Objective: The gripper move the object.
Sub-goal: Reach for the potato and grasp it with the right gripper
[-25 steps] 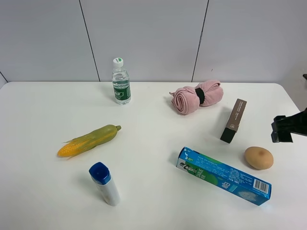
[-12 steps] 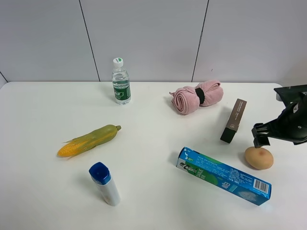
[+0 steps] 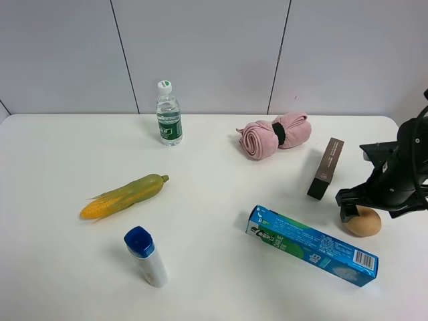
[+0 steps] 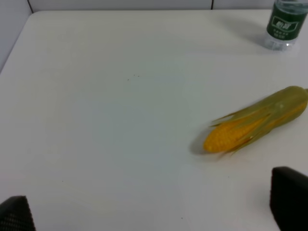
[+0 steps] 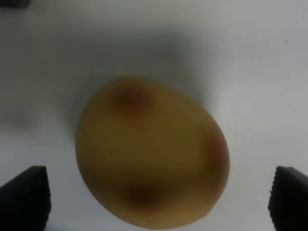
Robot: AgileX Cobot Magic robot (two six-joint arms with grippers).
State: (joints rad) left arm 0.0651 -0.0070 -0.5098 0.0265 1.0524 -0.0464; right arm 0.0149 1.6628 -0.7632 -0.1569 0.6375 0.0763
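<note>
High view: seven things on the table [image 3: 221,200], one of each — bottle [image 3: 168,115], corn [image 3: 124,196], towel [image 3: 274,134], brown box [image 3: 326,168], blue box [image 3: 311,245], capped tube [image 3: 146,256], potato [image 3: 366,225]. The potato lies near the right edge, its top hidden under the right gripper [image 3: 369,204].

Left wrist: one corn, the bottle cut off, the left gripper [image 4: 153,209] spread wide.

Right wrist: one blurred potato between two parted fingertips [image 5: 24,197] — touching neither.
</note>
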